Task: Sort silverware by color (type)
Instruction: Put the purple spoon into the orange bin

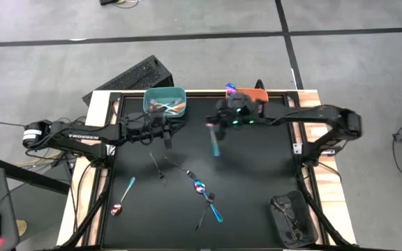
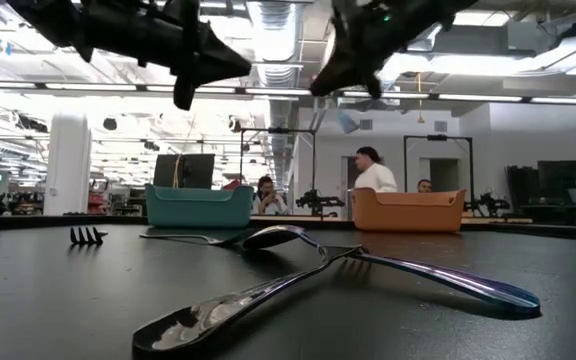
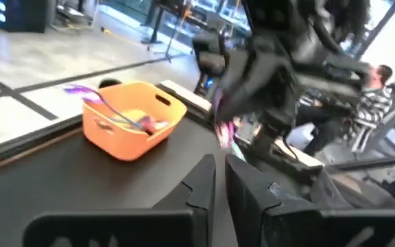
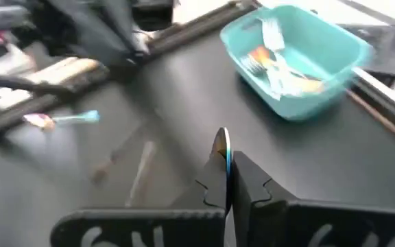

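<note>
Because the sorting goes by bins at the upper edge of the frame, the right gripper (image 1: pixel 216 134) hangs above the mat just below and between the teal bin (image 1: pixel 165 102) and the orange bin (image 1: pixel 255 91), its fingers pinched tight on a teal-handled utensil (image 1: pixel 216 143). That piece hangs nearly upright, long axis running top to bottom in the high view, free end pointing toward the lower edge; in the right wrist view only its thin edge (image 4: pixel 222 152) shows between the fingers. Judging by the handle colour, it belongs in the orange bin; the teal bin already holds several pieces. The left gripper (image 1: pixel 166 139) sits left of centre with fingers nearly together, holding nothing I can see. The other silverware (image 1: pixel 199 187) lies scattered flat across the lower middle of the mat, pointing various ways.
</note>
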Controlling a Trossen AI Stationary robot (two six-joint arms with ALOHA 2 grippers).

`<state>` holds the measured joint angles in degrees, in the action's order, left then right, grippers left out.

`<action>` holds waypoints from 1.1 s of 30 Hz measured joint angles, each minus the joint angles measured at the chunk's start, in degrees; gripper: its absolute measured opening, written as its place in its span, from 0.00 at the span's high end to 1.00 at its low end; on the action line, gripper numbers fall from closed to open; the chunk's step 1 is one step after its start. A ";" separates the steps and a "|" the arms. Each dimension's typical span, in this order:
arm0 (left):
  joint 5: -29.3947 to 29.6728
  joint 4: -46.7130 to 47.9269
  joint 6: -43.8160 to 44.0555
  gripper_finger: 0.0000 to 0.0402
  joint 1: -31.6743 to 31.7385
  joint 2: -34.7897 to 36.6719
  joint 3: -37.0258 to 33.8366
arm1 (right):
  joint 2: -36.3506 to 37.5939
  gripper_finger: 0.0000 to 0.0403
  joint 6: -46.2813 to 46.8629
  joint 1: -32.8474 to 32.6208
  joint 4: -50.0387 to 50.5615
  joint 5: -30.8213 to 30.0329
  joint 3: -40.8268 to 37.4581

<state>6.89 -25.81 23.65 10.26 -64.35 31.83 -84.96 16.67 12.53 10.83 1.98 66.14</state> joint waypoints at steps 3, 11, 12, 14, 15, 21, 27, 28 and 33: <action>0.98 2.76 0.70 0.90 -0.24 0.47 -0.05 | 4.54 0.97 -1.72 2.04 7.87 -1.57 0.01; 3.56 6.90 1.91 0.82 0.19 0.52 0.00 | 12.69 0.97 -23.71 8.27 20.34 -18.30 0.05; 4.13 6.96 1.89 0.81 0.29 0.51 0.00 | 13.10 0.97 -26.06 9.56 21.03 -18.45 -0.03; 4.49 7.02 1.69 0.81 0.39 0.51 0.00 | 13.13 0.97 -29.21 12.00 20.11 -18.44 0.01; 4.58 6.86 1.65 0.81 0.62 0.51 0.00 | 13.08 0.97 -30.78 13.39 20.15 -18.44 0.01; 6.11 7.19 2.00 0.81 0.94 0.51 0.00 | 10.54 0.97 -43.86 20.01 19.19 -18.87 0.01; 6.46 9.41 2.41 0.81 0.98 0.49 0.00 | 6.81 0.92 -51.02 25.16 14.55 -18.66 0.01; 6.46 10.51 2.54 0.81 0.98 0.49 0.00 | 6.13 0.90 -51.22 25.87 14.30 -18.66 0.01; 6.46 15.00 3.30 0.81 0.98 0.47 0.00 | 3.07 0.77 -45.92 28.27 15.61 -18.23 0.01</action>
<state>13.34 -10.81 26.95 11.25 -63.88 31.83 -81.89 -29.25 40.80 26.44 -16.25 66.15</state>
